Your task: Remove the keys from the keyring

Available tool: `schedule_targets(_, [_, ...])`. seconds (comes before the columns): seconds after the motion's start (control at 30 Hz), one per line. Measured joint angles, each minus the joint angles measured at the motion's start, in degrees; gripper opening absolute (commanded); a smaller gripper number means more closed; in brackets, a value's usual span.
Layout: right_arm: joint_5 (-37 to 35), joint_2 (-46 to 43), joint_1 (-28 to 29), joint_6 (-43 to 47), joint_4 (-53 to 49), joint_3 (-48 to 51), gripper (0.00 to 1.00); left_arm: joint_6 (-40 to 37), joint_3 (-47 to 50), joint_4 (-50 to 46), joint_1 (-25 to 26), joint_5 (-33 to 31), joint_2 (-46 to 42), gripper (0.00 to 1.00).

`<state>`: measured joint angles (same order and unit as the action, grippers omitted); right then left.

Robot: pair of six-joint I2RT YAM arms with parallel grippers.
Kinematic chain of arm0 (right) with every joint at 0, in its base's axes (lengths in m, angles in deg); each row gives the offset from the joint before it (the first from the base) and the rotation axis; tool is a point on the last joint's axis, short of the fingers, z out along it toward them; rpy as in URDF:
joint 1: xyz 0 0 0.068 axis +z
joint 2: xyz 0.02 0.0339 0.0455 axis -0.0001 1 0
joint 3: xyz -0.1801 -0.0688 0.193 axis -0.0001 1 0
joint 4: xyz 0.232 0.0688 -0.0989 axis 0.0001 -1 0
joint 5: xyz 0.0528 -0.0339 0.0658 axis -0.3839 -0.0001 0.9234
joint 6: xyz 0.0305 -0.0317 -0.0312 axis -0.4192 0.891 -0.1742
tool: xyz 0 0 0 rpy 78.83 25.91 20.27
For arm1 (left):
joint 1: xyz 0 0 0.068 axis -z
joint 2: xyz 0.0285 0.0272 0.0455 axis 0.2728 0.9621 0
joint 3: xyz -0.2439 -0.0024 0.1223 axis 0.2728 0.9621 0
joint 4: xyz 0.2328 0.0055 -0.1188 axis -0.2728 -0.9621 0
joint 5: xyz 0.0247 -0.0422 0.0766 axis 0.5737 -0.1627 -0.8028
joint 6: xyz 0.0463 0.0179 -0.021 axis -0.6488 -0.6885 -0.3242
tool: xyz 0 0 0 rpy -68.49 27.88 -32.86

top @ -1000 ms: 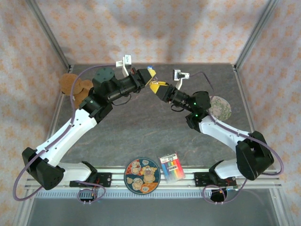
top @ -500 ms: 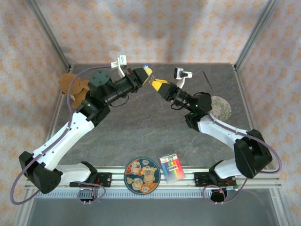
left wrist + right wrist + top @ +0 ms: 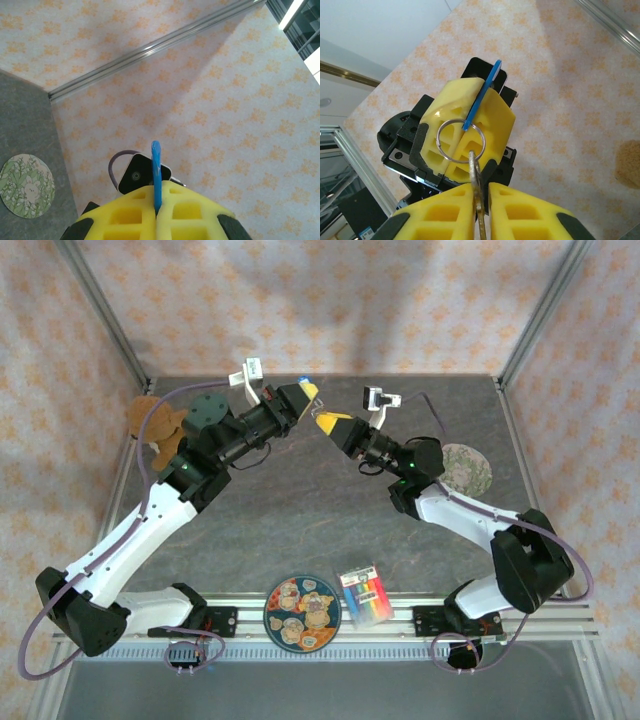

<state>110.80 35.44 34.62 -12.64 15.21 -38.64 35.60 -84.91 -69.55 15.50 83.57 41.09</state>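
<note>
My right end effector (image 3: 480,195) is closing on the key (image 3: 474,170), with a yellow finger to each side of it. Just beyond my fingertips the key joins the ring (image 3: 438,146), and the ring meets the lower end of a blue tag (image 3: 481,95). My left end effector (image 3: 156,197) is pinched together on that tag. Both are held up, tip to tip, over the far part of the table (image 3: 300,510). They are well apart from the plate (image 3: 302,612) and striped card (image 3: 365,595) at its near edge.

Overhead from behind, wrist views close, sharing left hand (image 3: 468,122)
</note>
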Motion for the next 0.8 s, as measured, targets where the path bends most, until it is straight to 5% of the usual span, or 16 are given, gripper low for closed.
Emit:
schedule_targets(0.27, [-0.4, -0.1, 0.0, 1.0, -1.8, -0.2, 0.0, -0.9, 1.3, -0.1, -0.4, -0.6, -1.2, 0.0])
schedule_targets(0.37, [-0.4, -2.0, 0.1, 4.0, -8.8, -0.7, 0.0, -1.4, 3.4, -0.5, -1.4, -1.4, -2.8, 0.12])
schedule_targets(0.5, [-0.9, -7.2, 0.1, 12.1, -28.2, -3.5, 0.0, -2.7, 7.2, -1.3, -3.1, -3.0, -6.4, 0.3])
schedule_targets(0.8, [-7.8, -8.2, 0.1, 37.8, -85.6, -27.7, 0.0, -7.3, 16.6, -5.3, -4.9, -7.1, -13.4, 0.4])
